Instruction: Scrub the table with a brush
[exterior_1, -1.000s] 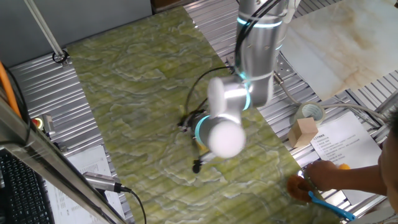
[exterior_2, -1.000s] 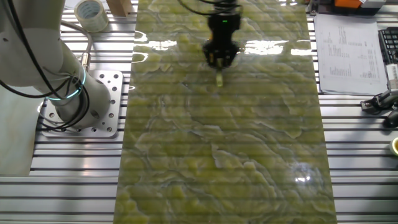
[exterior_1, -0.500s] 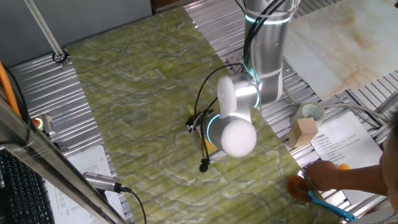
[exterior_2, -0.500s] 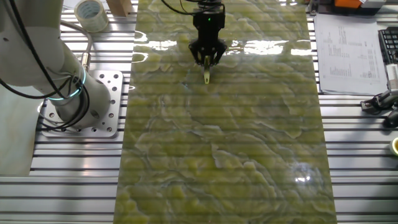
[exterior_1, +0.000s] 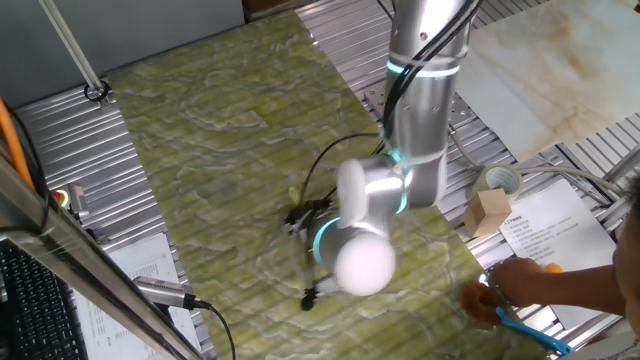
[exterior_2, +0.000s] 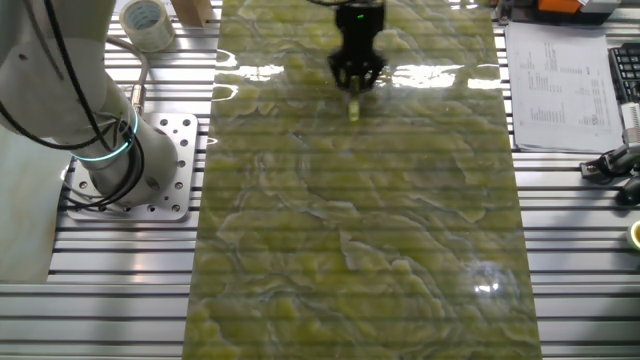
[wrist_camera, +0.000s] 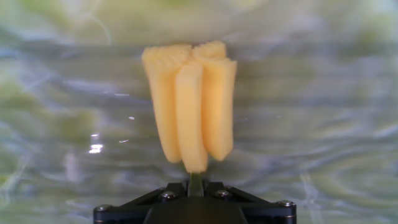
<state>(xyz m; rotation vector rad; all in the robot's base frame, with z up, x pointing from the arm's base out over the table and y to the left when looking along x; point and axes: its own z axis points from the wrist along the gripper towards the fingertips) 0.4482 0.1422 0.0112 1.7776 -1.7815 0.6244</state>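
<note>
i see my gripper (exterior_2: 354, 84) clamped shut on the yellow brush (wrist_camera: 191, 106) by its thin handle, its foam head pointing down against the green marbled desk (exterior_2: 380, 250) near the far end.

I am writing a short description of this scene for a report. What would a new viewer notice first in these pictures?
In the hand view, the bright yellow brush fills the middle, its foam-like head pointing away from the end effector that is shut on its stem. Behind it, the mottled green and yellow table covers most of both fixed views. At one edge of one fixed view, a person's hand rests near an orange object.
</note>
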